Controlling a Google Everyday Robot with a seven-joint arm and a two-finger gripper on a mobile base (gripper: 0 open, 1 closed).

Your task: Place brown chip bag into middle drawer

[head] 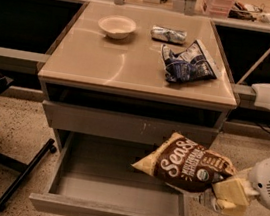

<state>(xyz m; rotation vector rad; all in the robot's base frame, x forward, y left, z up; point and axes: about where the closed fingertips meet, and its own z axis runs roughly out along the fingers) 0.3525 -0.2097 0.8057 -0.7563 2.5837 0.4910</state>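
You are facing the worktop [105,70]. Under it the middle drawer [109,212] is sitting pulled out. The brown chip bag [182,162] is hanging in the air, partly over the drawer's right side. The end effector [228,195], low at the right, is gripping the bag's right end. By my judgement you are carrying the bag in, so next you are needing a shift left and down before letting go. The arm is running off frame, and the bag is hiding the drawer's right wall.
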